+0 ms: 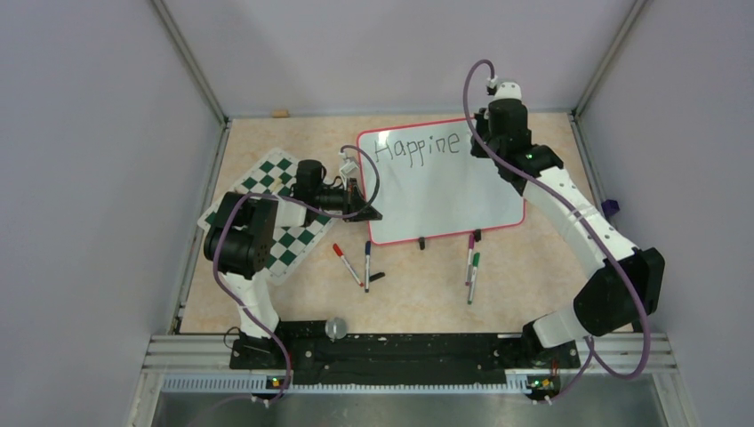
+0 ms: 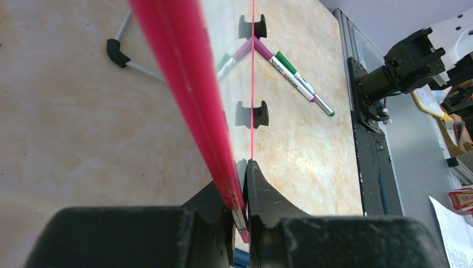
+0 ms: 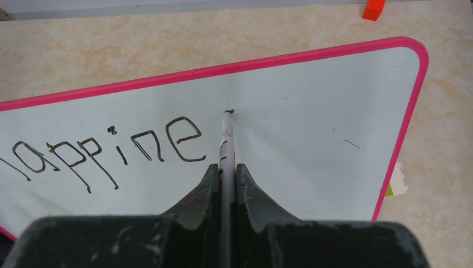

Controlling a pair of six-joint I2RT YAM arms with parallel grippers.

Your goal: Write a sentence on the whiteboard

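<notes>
Right gripper [image 3: 227, 168] clamps marker [image 3: 227, 133], tip at whiteboard [image 3: 312, 111] after "Happine"; I see left gripper [image 2: 240, 184] pinching whiteboard's red frame.

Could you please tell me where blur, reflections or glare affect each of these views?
Left wrist: the whiteboard frame near the lens is smeared out of focus, and its glossy face mirrors the markers and feet. Right wrist: the writing is sharp, the held marker barrel slightly soft. Top view: even light, faint shadows, a bright glare spot on the whiteboard's upper left corner.
</notes>
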